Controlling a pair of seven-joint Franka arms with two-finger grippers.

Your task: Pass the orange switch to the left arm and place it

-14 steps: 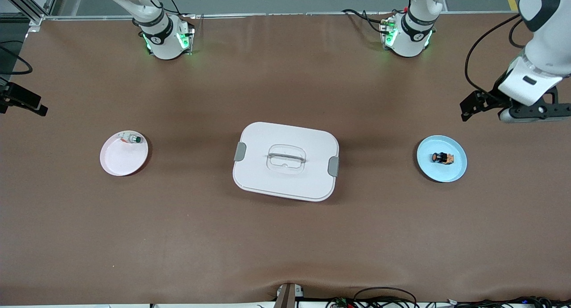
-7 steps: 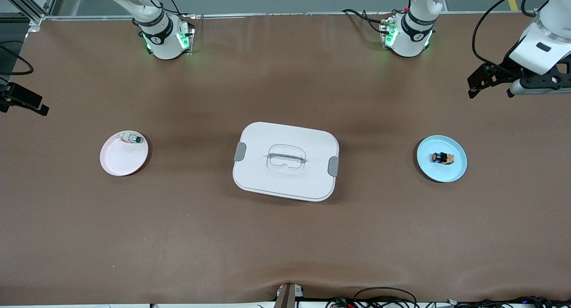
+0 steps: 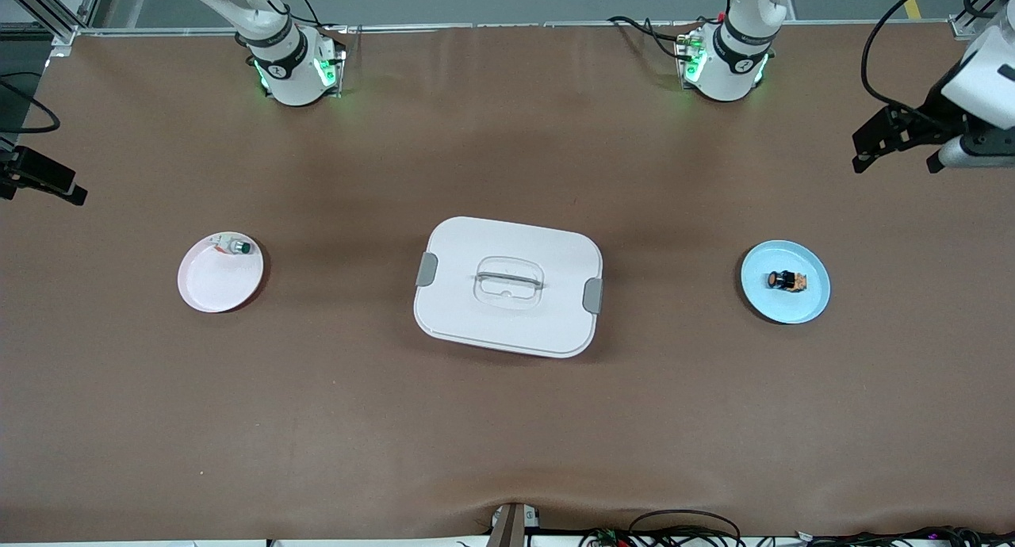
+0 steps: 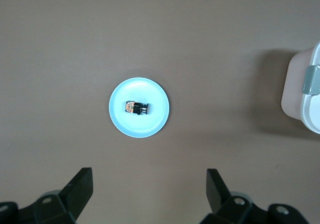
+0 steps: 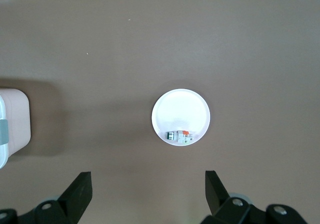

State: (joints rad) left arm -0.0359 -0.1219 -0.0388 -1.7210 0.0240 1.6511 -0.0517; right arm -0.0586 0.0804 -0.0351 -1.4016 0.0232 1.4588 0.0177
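The orange switch [image 3: 786, 280] [image 4: 136, 107], a tiny black cylinder with orange at one end, lies on its side on a light-blue plate [image 3: 810, 301] [image 4: 156, 126] toward the left arm's end of the table. My left gripper [image 3: 896, 165] [image 4: 148, 176] hangs open and empty high over bare table beside that plate. The white lidded box [image 3: 507, 329] [image 4: 299, 99] [image 5: 14, 119] stands mid-table. My right gripper [image 5: 147, 176] hangs open and empty above the table beside a pink plate [image 3: 210, 287] [image 5: 180, 108]; only its black hand [image 3: 40, 178] shows in the front view.
A small silver-white piece with a green tip [image 3: 235, 247] [image 5: 179, 136] lies on the pink plate's rim side nearest the robots. Both arm bases [image 3: 295, 71] [image 3: 725, 67] stand along the table edge farthest from the front camera. Cables hang off the near edge.
My left gripper has drawn away from the blue plate, out toward the left arm's end of the table and toward the robots' edge. The right arm has stayed put.
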